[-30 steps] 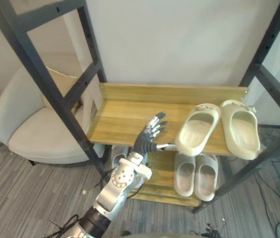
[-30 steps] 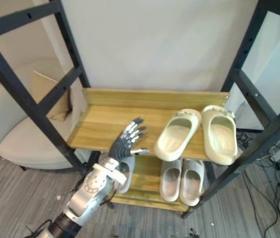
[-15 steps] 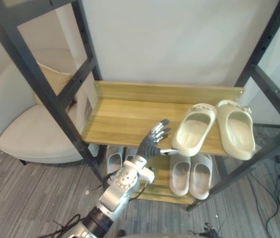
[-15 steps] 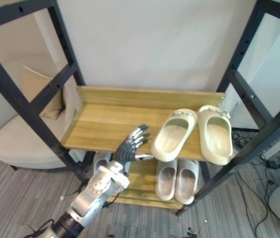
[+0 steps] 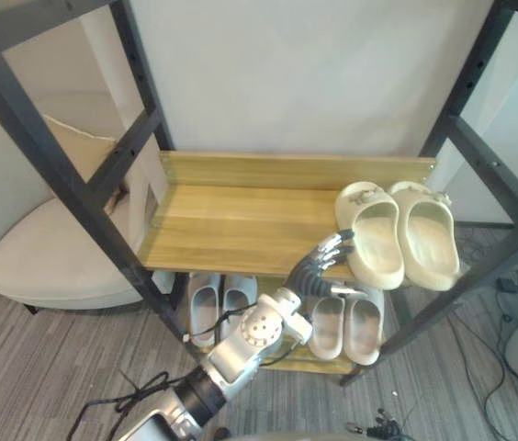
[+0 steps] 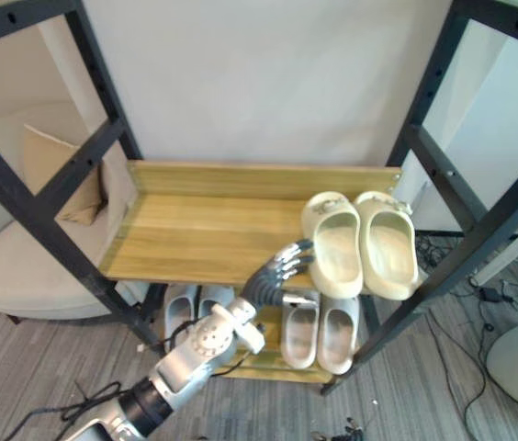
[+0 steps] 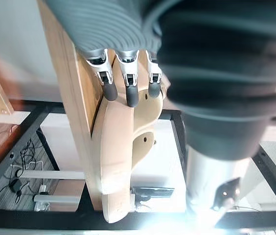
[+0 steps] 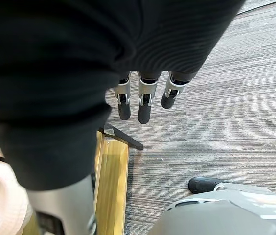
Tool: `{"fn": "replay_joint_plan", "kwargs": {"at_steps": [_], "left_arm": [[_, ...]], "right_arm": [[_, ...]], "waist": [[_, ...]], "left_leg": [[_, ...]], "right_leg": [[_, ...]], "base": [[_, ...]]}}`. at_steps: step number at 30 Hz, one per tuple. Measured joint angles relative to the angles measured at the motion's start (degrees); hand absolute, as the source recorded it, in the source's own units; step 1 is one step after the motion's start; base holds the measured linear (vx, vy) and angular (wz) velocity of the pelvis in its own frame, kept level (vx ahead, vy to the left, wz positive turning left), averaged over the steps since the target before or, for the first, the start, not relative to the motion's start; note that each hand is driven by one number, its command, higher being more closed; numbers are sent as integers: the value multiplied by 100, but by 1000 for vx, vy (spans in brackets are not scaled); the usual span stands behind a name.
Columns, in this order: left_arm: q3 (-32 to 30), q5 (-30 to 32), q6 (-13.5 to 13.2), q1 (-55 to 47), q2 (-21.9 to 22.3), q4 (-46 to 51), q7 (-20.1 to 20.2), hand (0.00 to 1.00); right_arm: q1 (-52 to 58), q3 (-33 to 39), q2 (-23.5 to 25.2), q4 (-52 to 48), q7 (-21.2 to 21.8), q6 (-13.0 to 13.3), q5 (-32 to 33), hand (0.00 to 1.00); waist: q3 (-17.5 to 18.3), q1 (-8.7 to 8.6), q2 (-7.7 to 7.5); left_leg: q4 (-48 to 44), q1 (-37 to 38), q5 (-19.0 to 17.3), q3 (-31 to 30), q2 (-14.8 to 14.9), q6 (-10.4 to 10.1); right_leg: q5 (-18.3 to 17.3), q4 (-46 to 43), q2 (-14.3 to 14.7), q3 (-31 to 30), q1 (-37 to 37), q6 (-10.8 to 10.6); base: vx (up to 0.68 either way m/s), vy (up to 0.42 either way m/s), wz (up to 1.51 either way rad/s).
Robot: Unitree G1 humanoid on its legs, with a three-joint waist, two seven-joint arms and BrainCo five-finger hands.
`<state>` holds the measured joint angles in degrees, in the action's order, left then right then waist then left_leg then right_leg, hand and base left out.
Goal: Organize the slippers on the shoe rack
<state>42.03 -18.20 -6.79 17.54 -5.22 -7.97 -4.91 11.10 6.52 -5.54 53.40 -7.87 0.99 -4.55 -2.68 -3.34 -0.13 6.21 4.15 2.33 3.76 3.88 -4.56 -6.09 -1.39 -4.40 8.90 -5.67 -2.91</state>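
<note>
**Top pair almost squared up**

On the shoe rack's top shelf (image 5: 231, 220), the left robot hand (image 5: 319, 266), fingers straight and released, presses the left cream slipper (image 5: 372, 234) beside its mate (image 5: 427, 234). Probably only a final nudge remains. The right robot hand (image 8: 145, 100) hangs relaxed above the floor (image 8: 216, 98).

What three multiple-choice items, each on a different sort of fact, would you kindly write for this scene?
1. Where does the cream pair stand? A) upper shelf, right end B) upper shelf, left end C) lower shelf
2. How many pale slippers show on the lower shelf? A) two B) four C) six
3. How is the left hand? A) curled round a slipper B) straight fingers against a cream slipper C) shut, holding nothing
1 A: both sit at its right end. 2 B: two pairs lie there. 3 B: straight fingertips meet its side.
</note>
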Motion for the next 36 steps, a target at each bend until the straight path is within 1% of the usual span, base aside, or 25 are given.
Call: {"fn": "replay_joint_plan", "kwargs": {"at_steps": [8, 11, 17, 21, 23, 24, 26, 30, 35, 36], "left_arm": [[-16, 0, -33, 176, -1, -174, -157, 0], [-87, 2, -33, 210, -2, -177, -190, 0], [-324, 13, -18, 248, -5, -175, -219, 0], [-709, -3, 39, 226, -62, -101, -228, 0], [-862, -58, 84, 95, -131, 128, -225, 0], [-955, -127, 93, -82, -210, 431, -222, 0], [-969, -239, 90, -260, -347, 805, -195, 0], [-968, -462, 88, -532, -480, 1328, -90, 0], [-963, -739, 82, -838, -546, 1791, 120, 0], [-962, -941, 81, -975, -585, 1993, 229, 0]], "right_arm": [[1, 2, -10, -1, -4, -1, 8, 0], [1, 9, -19, -2, -11, 0, 10, 0], [-13, 19, -40, -8, -13, 0, 10, 0], [-99, 18, -67, -7, 2, 0, 9, 0], [-103, 17, -74, -7, 7, -2, 8, 0], [-105, 12, -78, -4, 10, -2, 7, 0], [-104, 8, -86, 5, 27, -2, 5, 0], [-119, -12, -128, 77, 74, -1, 1, 0], [-251, -104, -146, 226, 114, -3, -7, 0], [-267, -143, -175, 258, 149, -4, -13, 0]], "waist": [[-11, -12, 14], [-33, -23, 46], [-59, -48, 94], [-103, -53, 141], [-120, -51, 143], [-124, -42, 139], [-126, -13, 135], [-126, 27, 130], [-131, 74, 119], [-131, 86, 115]], "left_leg": [[-1, -11, -4, 69, 10, -4], [0, -10, -7, 83, 11, -7], [0, -11, -14, 74, 25, -17], [-21, -15, -14, 48, 23, -17], [-23, -13, -14, 37, 21, -17], [-24, -14, -14, 22, 18, -17], [-24, -16, -13, -10, -3, -16], [-22, -14, -12, -136, -38, -14], [-21, -14, -11, -208, -54, -13], [-21, -14, -10, -264, -58, -13]], "right_leg": [[10, -20, 4, -47, 55, 5], [10, -22, 3, -55, 60, 4], [10, -17, 12, -16, 54, 5], [10, -8, 15, 7, 11, 5], [10, 2, 15, 22, -2, 5], [9, 13, 14, 41, -18, 4], [10, 42, 8, 78, -45, 4], [8, 91, -10, 193, -101, 2], [7, 108, -14, 250, -137, 1], [6, 123, -13, 294, -166, 0]], "base": [[-11, 0, -4], [0, 0, 0], [0, 0, 0], [6, -1, 1], [15, -4, 5], [-1, -1, 5], [-2, 0, 10], [-28, -2, 16], [-13, -5, 6], [-16, -9, 9]]}}
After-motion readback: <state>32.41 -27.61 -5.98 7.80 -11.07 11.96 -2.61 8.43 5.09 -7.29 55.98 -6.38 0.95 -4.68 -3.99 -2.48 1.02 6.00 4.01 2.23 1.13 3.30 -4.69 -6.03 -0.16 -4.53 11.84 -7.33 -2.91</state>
